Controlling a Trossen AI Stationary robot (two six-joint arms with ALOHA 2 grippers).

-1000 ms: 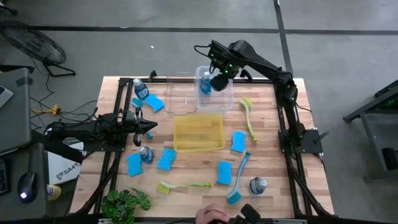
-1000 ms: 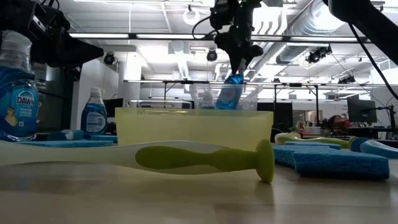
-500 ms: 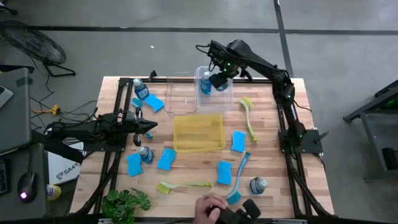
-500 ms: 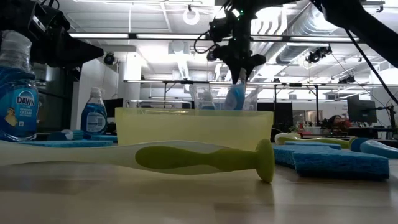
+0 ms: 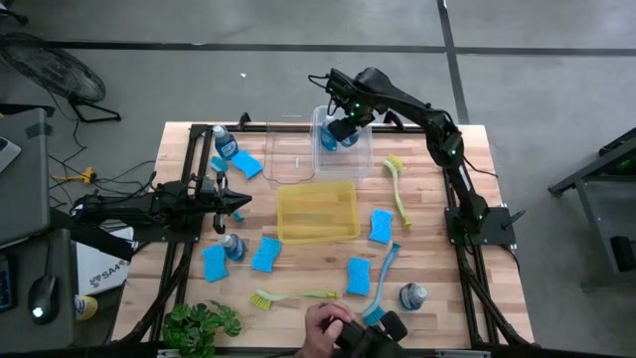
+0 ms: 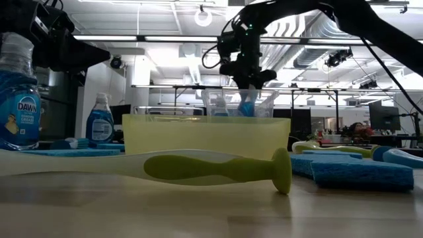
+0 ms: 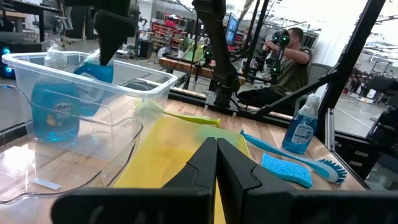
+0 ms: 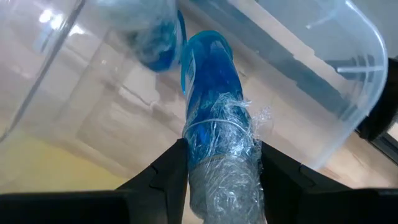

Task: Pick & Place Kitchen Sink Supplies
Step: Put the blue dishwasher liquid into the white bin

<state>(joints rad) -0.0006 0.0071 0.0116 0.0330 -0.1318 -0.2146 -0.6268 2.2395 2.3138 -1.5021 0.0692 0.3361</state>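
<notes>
My right gripper (image 5: 341, 127) stands over the clear bin (image 5: 360, 157) at the table's far side, shut on a small bottle of blue liquid (image 8: 210, 81). The bottle (image 6: 248, 106) hangs inside the bin beside another blue bottle (image 7: 55, 106) that stands on the bin's floor. My left gripper (image 5: 241, 202) waits shut at the table's left, pointing level toward the yellow bin (image 5: 318, 211). More bottles (image 5: 227, 142), blue sponges (image 5: 266, 254) and dish brushes (image 5: 397, 184) lie on the table. My right gripper pinches the bottle's upper end (image 8: 221, 155), wrapped in clear film, between its two fingers. The fingers come from above, pointing down. The bottle hangs below them, bottom end down inside the clear bin; whether it touches the bin's floor I cannot tell.
A second clear bin (image 5: 290, 151) stands left of the first. A green plant (image 5: 204, 323) sits at the near left corner. A person's hand (image 5: 328, 328) with a dark device shows at the near edge. A blue brush (image 5: 383, 283) and a bottle (image 5: 412, 295) lie near right.
My right gripper has gone down and a little toward the table's left, rolling slightly, still shut on the bottle. The bottle, tilted above the clear bin's rim before, now hangs more upright and lower inside the bin. The person's hand has shifted at the near edge.
</notes>
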